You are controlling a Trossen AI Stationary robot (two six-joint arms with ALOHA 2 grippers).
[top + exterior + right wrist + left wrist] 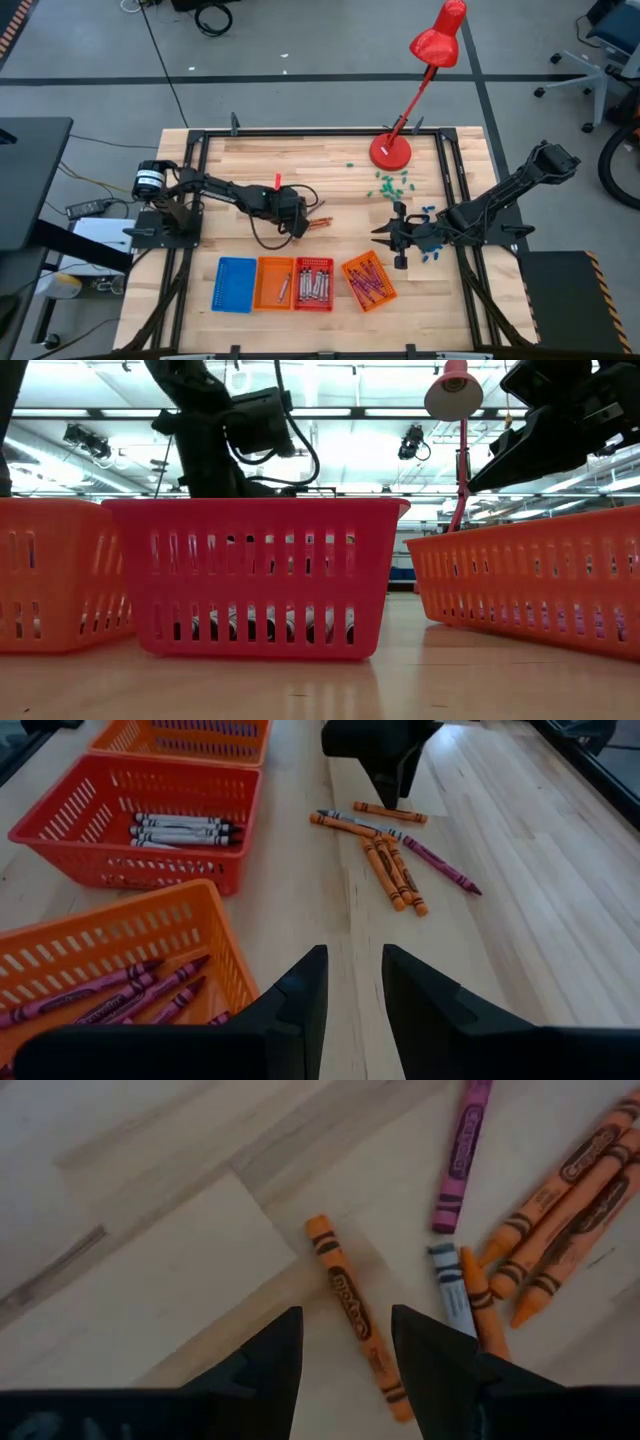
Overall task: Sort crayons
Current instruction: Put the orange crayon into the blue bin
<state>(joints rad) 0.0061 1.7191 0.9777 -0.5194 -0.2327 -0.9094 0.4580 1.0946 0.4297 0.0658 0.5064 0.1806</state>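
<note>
Pale wooden table [250, 160] holds orange, purple and grey crayons [520, 1240] beneath released left fingers [270, 1365].

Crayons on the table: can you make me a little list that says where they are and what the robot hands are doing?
loose crayons: orange, purple and one grey, lying on the wooden table
red basket: grey crayons inside
tilted orange basket: purple crayons inside
left gripper: open, right above one orange crayon
right gripper: open, empty, near the tilted orange basket
</note>
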